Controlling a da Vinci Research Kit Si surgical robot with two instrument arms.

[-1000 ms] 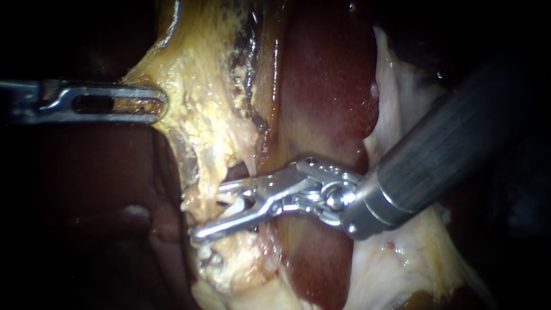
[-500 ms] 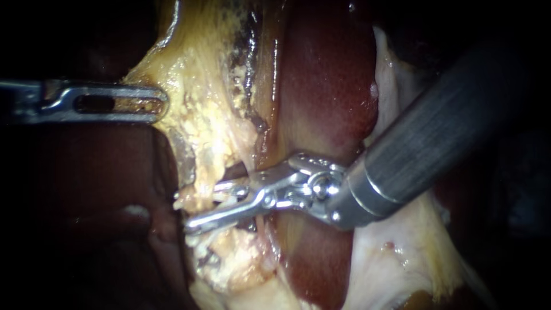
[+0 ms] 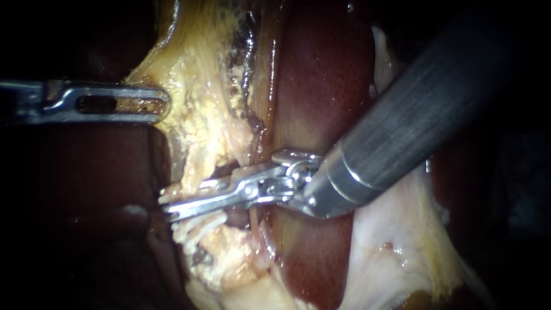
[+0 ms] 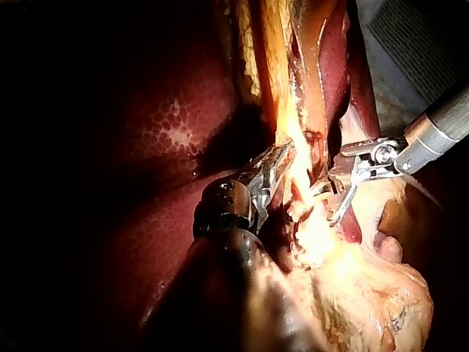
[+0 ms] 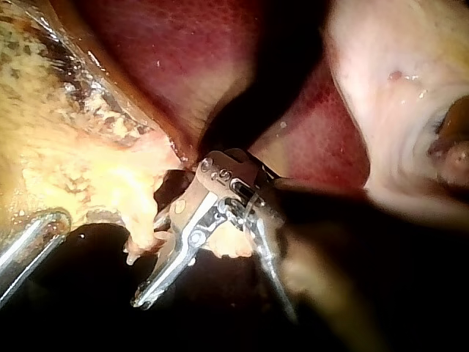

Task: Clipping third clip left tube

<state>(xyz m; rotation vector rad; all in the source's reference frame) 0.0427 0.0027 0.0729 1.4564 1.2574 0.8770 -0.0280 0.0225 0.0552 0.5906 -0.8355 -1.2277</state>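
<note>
Shows nearest the right instrument [image 3: 165,204], jaws spread open around the tube [image 3: 235,217] crossing the lower end of the yellow fat [image 3: 201,115]. Shows farther off the left instrument [image 3: 160,103], jaws closed flat on that fat's lower left edge, against the dark background.
</note>
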